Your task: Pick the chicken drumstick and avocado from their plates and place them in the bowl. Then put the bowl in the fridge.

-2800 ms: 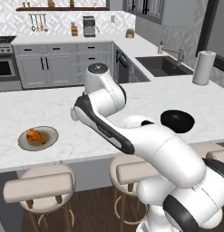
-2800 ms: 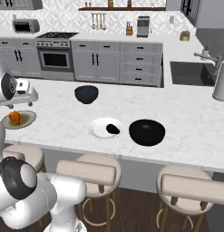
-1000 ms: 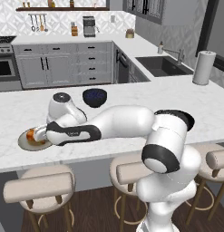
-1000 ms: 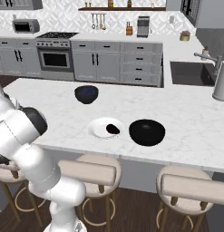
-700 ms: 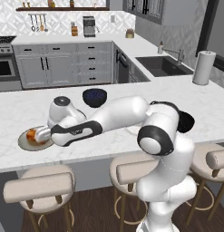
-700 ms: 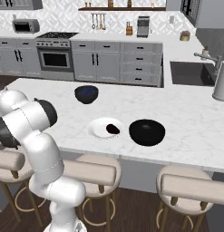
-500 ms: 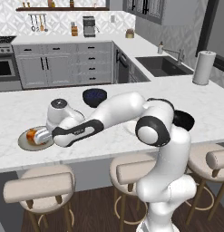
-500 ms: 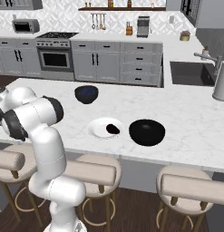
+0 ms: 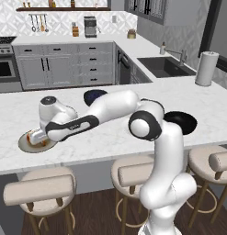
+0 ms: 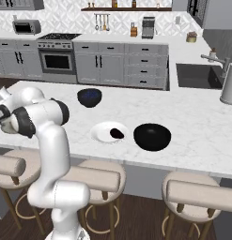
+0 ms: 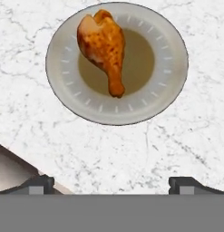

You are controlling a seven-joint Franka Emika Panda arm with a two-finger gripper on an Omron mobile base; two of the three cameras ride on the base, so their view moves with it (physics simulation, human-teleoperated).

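Note:
The chicken drumstick [image 11: 104, 45], orange-brown, lies on the tan-beige plate [image 11: 172, 59] with its bone end pointing toward my hand. My gripper [image 11: 113, 186] hovers above the plate's near side, open and empty, both fingertips [image 11: 41, 183] wide apart. In the left base view the gripper [image 9: 36, 139] hangs over that plate [image 9: 24, 144] at the counter's left end. The avocado [image 10: 117, 133] rests on the white plate [image 10: 102, 132] mid-counter. The dark bowl [image 10: 89, 97] with a bluish inside stands behind it, partly covered by my arm in the left base view [image 9: 93, 95]. The fridge is out of view.
A larger black round dish [image 10: 152, 136] sits right of the white plate. A paper towel roll [image 9: 207, 68] and sink [image 9: 165, 66] lie at the far right. Stools [image 9: 39, 190] line the counter's near edge, which shows close by [image 11: 9, 167] in the hand view.
The arm has stretched further left and its elbow has swung forward, bringing the hand over the tan plate. The jaws have stayed open.

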